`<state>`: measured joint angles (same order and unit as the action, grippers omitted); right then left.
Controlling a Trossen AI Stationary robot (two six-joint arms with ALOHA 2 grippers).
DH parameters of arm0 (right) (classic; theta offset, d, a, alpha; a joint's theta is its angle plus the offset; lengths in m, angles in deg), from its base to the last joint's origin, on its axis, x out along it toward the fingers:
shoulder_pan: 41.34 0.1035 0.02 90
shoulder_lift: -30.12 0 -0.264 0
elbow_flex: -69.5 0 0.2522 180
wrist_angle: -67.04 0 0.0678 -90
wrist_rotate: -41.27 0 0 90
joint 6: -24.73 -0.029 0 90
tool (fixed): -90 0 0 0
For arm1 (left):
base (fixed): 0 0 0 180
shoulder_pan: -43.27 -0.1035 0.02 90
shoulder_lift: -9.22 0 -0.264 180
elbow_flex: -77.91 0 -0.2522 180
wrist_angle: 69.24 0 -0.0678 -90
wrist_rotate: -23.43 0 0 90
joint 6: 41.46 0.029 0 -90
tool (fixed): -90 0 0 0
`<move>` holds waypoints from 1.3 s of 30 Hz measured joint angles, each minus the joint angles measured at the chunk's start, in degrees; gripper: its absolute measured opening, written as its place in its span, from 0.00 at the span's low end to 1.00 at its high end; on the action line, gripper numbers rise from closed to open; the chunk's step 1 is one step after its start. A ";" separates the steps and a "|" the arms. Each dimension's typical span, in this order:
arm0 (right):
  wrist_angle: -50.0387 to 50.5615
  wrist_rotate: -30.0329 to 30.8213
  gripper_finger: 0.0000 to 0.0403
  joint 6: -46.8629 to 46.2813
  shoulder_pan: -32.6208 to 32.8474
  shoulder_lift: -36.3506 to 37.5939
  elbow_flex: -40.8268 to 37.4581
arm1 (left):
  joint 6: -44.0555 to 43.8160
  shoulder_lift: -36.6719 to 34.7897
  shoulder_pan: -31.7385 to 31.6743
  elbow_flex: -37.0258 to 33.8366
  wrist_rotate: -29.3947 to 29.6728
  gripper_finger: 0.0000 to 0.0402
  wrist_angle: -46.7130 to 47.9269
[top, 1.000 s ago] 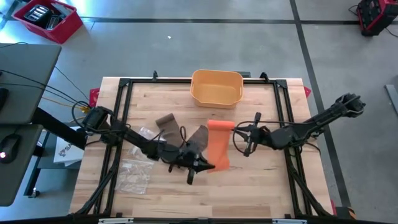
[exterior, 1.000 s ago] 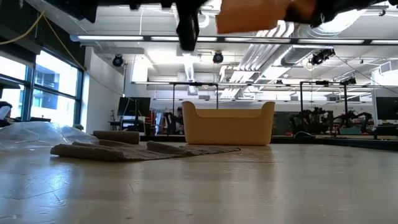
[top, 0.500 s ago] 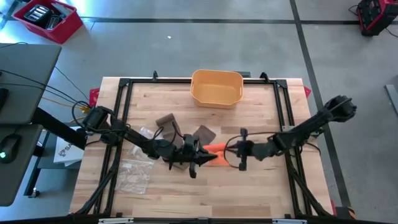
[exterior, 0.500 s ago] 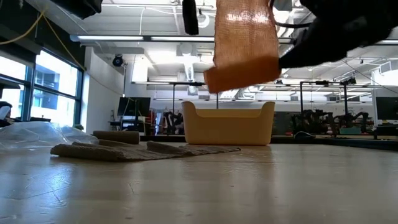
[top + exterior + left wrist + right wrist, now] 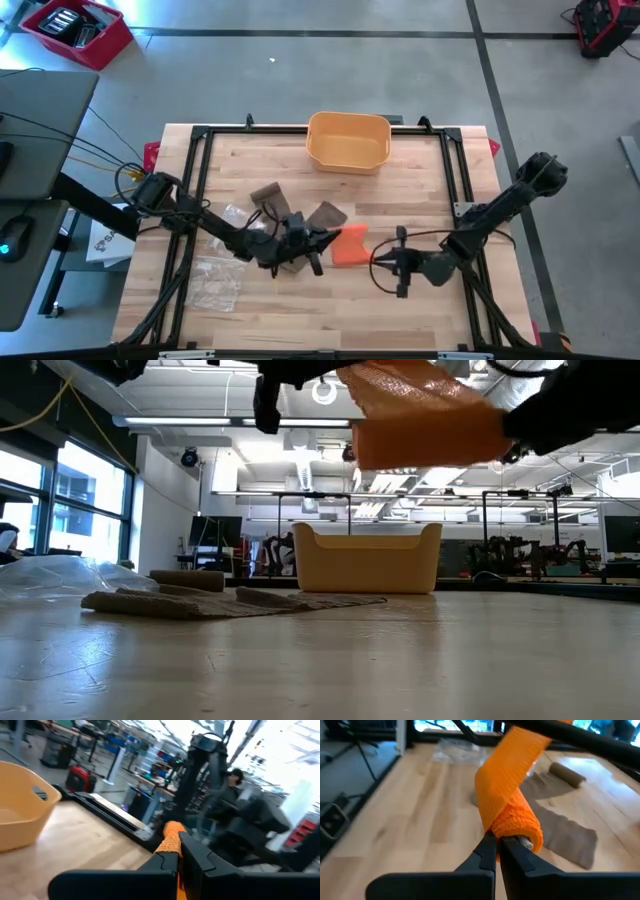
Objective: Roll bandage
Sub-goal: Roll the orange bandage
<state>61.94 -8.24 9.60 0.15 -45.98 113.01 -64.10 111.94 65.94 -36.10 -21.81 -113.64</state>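
Observation:
An orange bandage (image 5: 349,245) is held in the air between my two grippers; the low view (image 5: 420,420) shows it well above the table. One end of it is wound into a small roll (image 5: 517,822), and a flat strip (image 5: 512,757) leads away from the roll toward my left gripper. My left gripper (image 5: 318,243) is shut on the strip's end, left of the bandage. My right gripper (image 5: 397,263) is shut on the rolled end, to its right and nearer the front edge. My left gripper pinches the orange strip's free end (image 5: 171,836) between its two shut fingers, coming level from the table's left. The strip is lifted clear of the table. My right gripper pinches the rolled end of the bandage (image 5: 506,834) between its two shut fingers, coming level from the table's right. The roll sits at the fingertips, lifted clear, with the strip running off toward my left gripper.
Two brown bandages (image 5: 268,193) (image 5: 326,214) lie on the wooden table behind my left arm; they also show in the low view (image 5: 200,600). Clear plastic wrapping (image 5: 213,278) lies at the left. A yellow basket (image 5: 348,140) stands at the far edge.
My right gripper has gone toward the table's near edge, turning as it went. My left gripper has moved a little toward the far edge. The orange bandage has turned and shifted with the grippers.

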 joint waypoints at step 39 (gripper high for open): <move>4.95 -0.42 0.00 -10.31 -0.66 -0.02 -0.01 | -17.59 4.59 -12.03 -0.04 -30.11 0.40 10.10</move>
<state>66.89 -8.66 -0.71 -0.51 -46.00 113.00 -81.69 116.53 53.91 -36.15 -51.93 -103.54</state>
